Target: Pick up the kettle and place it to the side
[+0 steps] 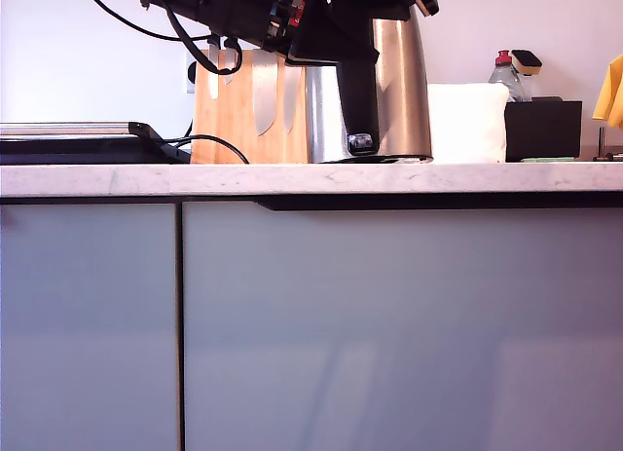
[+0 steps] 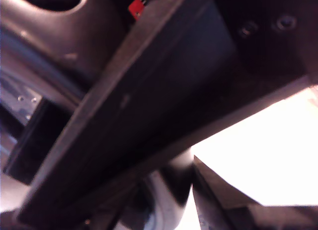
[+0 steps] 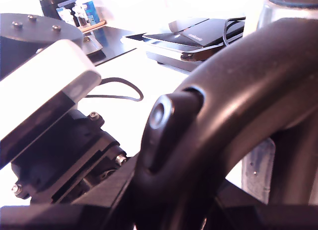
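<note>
Fingers cannot be made out on either gripper, so whether each is released or clenched I cannot tell: my first gripper's view is filled by blurred black bars [image 2: 149,120] across a curved steel rim, and my second gripper's camera sits pressed against the kettle's broad black plastic handle [image 3: 233,115].

Only the exterior view shows the whole setting. A pale marble-look countertop [image 1: 311,178] runs over flat grey cabinet doors [image 1: 389,324]. The tall, tapered brushed stainless-steel electric kettle [image 1: 404,91] stands on it at about 12 o'clock, with black arm hardware [image 1: 292,18] over its top. A wooden knife block [image 1: 238,115] touches its side toward 9 o'clock, steel blades showing. A white square block [image 1: 467,122], a black box [image 1: 542,130] and a red-capped clear bottle [image 1: 504,73] lie toward 3 o'clock.

The second wrist view alone shows a flat black appliance [image 3: 198,38] and its looping cord [image 3: 119,88]. No writing is readable.
</note>
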Robot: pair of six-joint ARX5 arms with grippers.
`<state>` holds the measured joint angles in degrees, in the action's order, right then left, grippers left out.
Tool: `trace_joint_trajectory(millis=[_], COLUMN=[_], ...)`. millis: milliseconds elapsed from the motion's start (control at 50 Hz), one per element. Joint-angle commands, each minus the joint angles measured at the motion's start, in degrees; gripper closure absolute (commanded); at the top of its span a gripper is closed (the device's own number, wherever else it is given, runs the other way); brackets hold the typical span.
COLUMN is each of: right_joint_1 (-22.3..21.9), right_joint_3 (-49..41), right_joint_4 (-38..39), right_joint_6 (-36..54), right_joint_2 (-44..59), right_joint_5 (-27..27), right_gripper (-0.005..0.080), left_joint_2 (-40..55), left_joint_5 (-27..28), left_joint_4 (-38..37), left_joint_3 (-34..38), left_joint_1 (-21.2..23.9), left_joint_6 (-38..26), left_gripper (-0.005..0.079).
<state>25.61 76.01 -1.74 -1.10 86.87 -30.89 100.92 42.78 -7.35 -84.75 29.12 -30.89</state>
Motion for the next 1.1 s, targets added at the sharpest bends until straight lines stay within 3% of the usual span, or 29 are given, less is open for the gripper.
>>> trace_joint_trajectory(millis=[0,580,1080], right_joint_1=[0.96,1.03,3.63], right_joint_3=[6.21,10.01,10.01], right_joint_4=[4.17,0.5,-0.74], right_joint_6=[3.08,4.11,4.2], right_joint_2=[-5.07,-5.07,-4.92], right_joint_5=[-0.02,-0.02,1.2], right_gripper=[0.0763,0.0763,0.0763], left_joint_2=[-3.65,-5.49,-6.27], left_joint_5=[-2.4,-3.48,-6.01], left_joint_4=[2.16,0.48,-10.38], left_joint_3=[-2.8,-4.46,-7.85], left_joint_1=[-1.36,-1.42,-3.39], left_joint_6=[-1.05,-1.16,-3.85], left_gripper=[0.0766,0.0766,0.0766])
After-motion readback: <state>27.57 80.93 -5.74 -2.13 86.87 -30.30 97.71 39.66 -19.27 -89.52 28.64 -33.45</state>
